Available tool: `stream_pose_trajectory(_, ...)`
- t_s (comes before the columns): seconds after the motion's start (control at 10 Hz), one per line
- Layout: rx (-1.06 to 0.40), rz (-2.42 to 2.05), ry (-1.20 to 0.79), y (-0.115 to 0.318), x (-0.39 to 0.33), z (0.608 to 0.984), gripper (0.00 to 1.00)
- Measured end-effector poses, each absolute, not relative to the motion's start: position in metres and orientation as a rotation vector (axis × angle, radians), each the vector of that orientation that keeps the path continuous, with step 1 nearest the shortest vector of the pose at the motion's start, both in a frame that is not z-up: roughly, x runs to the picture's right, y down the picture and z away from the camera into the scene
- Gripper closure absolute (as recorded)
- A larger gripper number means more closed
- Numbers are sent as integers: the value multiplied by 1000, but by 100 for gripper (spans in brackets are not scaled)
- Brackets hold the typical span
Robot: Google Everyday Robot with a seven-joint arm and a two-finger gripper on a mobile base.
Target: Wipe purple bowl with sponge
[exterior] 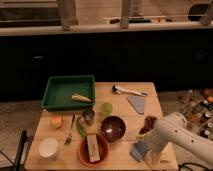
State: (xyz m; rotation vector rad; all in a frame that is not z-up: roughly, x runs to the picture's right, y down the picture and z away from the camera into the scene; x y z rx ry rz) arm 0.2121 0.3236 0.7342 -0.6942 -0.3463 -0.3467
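Note:
The purple bowl [113, 128] sits upright near the middle of the wooden table [125, 117], glossy and dark. The blue-grey sponge [138, 149] lies flat at the front right of the table, to the right of and nearer than the bowl. My white arm [177, 136] reaches in from the right. Its gripper [149, 146] is down at the sponge's right edge, mostly covered by the arm's end. The gripper is well to the right of the bowl.
An orange bowl [92, 149] holding a brown block stands just left of the purple bowl. Also on the table are a white bowl [48, 147], a red-yellow apple [56, 121], a fork [70, 131], a metal cup [88, 116], a green cup [106, 108], a green tray [69, 91], a brush [127, 90] and a grey trapezoid [136, 103]. Bottles [197, 102] stand at the right.

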Motion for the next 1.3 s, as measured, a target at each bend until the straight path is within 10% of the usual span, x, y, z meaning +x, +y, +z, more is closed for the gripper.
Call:
stream_pose_trajectory(0.6,-735,-359,-345,341,218,752,26)
stream_pose_trajectory(1.3,-734,-351,-342,336,226,754,94)
